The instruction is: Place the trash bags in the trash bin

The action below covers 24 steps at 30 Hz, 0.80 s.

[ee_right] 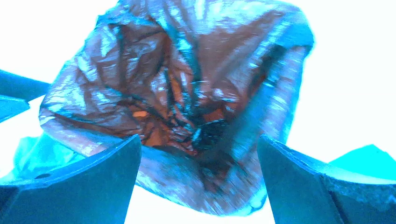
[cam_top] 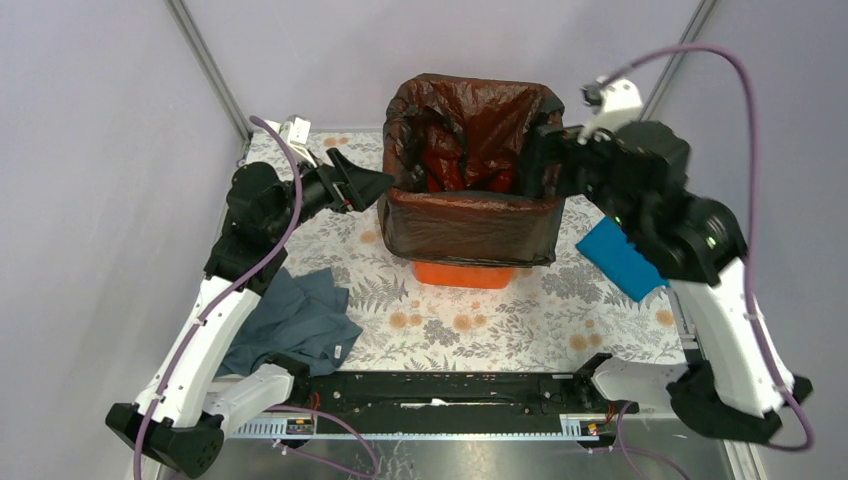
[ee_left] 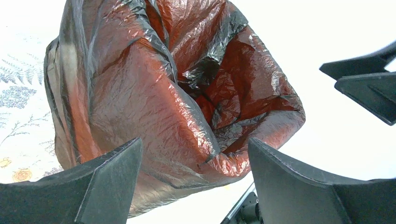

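Though the bag (cam_top: 470, 215) already cloaks the bin (cam_top: 463, 274), step: I judge it the last one, seating the liner.
Top, bin: upright, long axis vertical, mouth up; only its orange foot shows below the bag's hem.
Top, bag: mouth up, cuffed over the bin's rim, skirt hanging outside, slack bunched inside.
Top, left claw (cam_top: 380, 182): beside the bin's left wall, pointing at it; whether it touches, I cannot tell.
Top, right claw (cam_top: 532, 160): at the bin's right rim.
Left wrist, left claw (ee_left: 195, 142): my jaws wide apart, gripping nothing, bin ahead.
Right wrist, right claw (ee_right: 198, 140): my jaws fully spread, empty, aimed at the bin's mouth.
Next: I reckon the bunched film wants pushing down into the bin, gently enough not to tip it.
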Tool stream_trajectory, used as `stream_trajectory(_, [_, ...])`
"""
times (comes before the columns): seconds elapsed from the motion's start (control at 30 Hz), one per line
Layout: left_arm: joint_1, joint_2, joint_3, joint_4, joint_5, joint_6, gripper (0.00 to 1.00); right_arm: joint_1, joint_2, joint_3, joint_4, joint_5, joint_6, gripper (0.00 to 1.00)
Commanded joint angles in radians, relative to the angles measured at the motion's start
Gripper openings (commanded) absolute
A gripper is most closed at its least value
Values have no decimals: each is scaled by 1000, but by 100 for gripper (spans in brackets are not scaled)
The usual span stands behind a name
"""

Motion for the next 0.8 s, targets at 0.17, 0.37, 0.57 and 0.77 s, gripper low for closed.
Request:
stream_trajectory(0.17, [-1,75,-36,197,69,-91,83,4,-157,-276,36,354,74,97])
stream_trajectory(0.37, [-21,145,-43,304,86,-160,77,3,-169,-341,81,328,107,76])
stream_trajectory(0.57, [-59,205,0,302,67,-148,77,3,-135,-381,114,365,111,75])
stream_trajectory(0.77, [-59,118,58,62,-132,52,89,3,-103,-394,132,465,89,57])
